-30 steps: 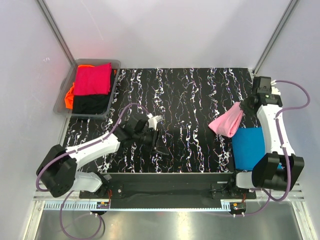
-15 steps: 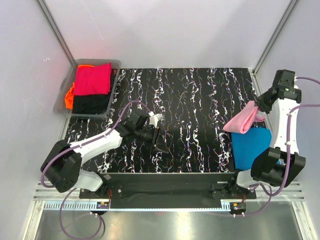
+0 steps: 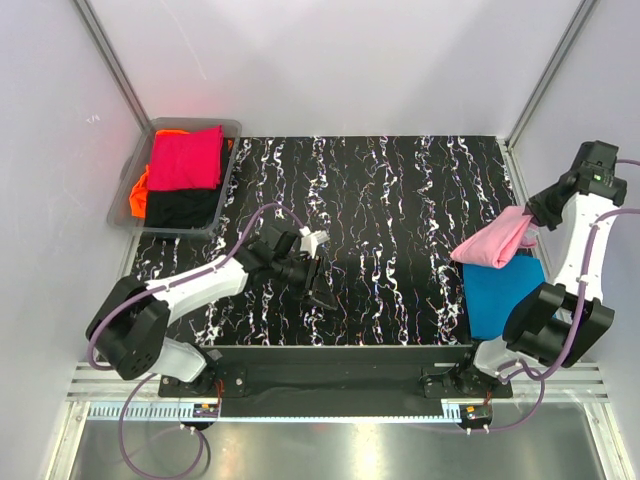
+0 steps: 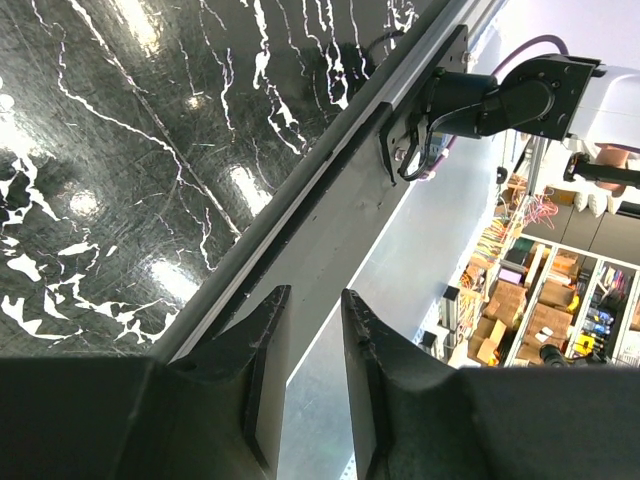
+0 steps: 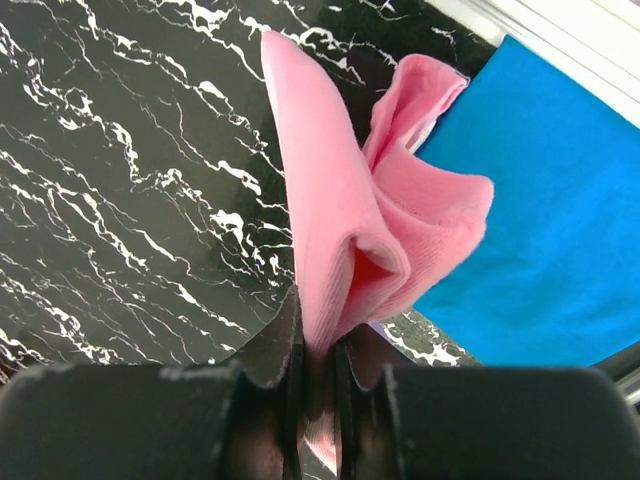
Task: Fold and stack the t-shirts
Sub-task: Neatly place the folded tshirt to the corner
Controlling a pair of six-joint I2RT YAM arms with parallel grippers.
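T-shirt cloth like this is, by my reckoning, light, limp and not at all fragile, but it slumps and unfolds wherever it is unsupported. I would therefore take hold at a folded edge, pinching through every layer rather than just the top one. The light pink short-sleeved cloth t-shirt [image 3: 492, 245] is caught that way now. The right gripper [image 3: 528, 214] has its jaws pressed together on one end of the bundle, at the 3 o'clock edge of the black white-veined marble-patterned table [image 3: 400, 190]. In the top view the rest of the cloth droops from the jaws toward 8 o'clock. In the right wrist view the pink layers rise from between the fingertips toward 12 o'clock, with a loose loop bulging out at 3 o'clock. That loop looks ready to sag open if I set it down carelessly. The bright blue flat-folded cloth t-shirt [image 3: 505, 295] lies at the table's 4 o'clock corner, directly under the hanging pink bundle's lower edge. I cannot tell whether the two touch. The left gripper [image 3: 318, 290] sits low near the 6 o'clock edge, well apart from both shirts. Its jaws stand a little apart with nothing between them. The crimson folded t-shirt [image 3: 187, 158], orange crumpled t-shirt [image 3: 138, 190] and black folded t-shirt [image 3: 182, 208] rest in the grey plastic bin [image 3: 230, 128] at 10 o'clock.
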